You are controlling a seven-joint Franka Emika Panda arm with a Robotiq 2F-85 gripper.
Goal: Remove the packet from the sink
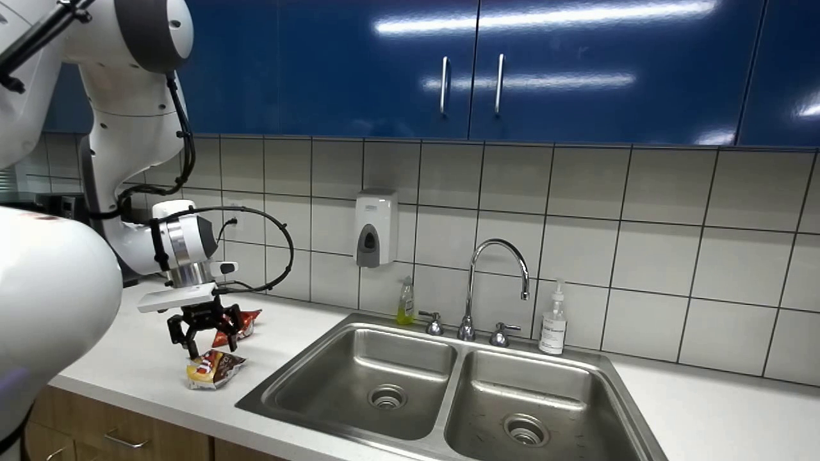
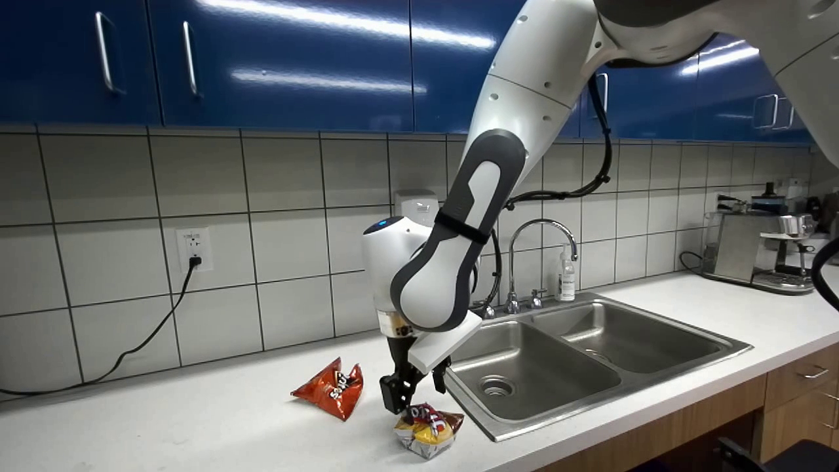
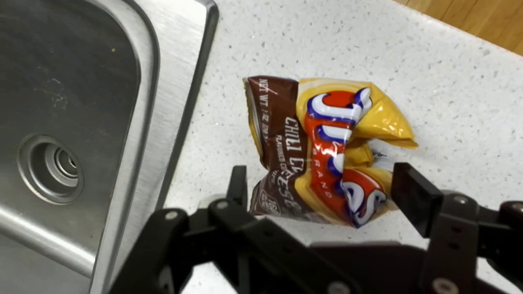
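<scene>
The yellow, brown and red crinkled packet lies on the white countertop beside the sink. It shows in both exterior views [image 1: 215, 369] [image 2: 427, 434] and in the wrist view [image 3: 327, 122]. The double-basin steel sink [image 1: 453, 390] also shows in an exterior view [image 2: 472, 412], and its rim shows in the wrist view [image 3: 173, 61]. My gripper [image 1: 212, 349] is open and empty just above the packet, also seen in an exterior view [image 2: 419, 388]. In the wrist view the fingers [image 3: 322, 194] stand apart, on either side of the packet's near end.
A redder packet [image 1: 246, 325] lies on the counter toward the wall, also in an exterior view [image 2: 333, 389]. The faucet [image 1: 471, 288], a green soap bottle [image 1: 405, 302], a pump bottle [image 1: 553, 323] and a wall dispenser [image 1: 377, 227] stand behind the sink.
</scene>
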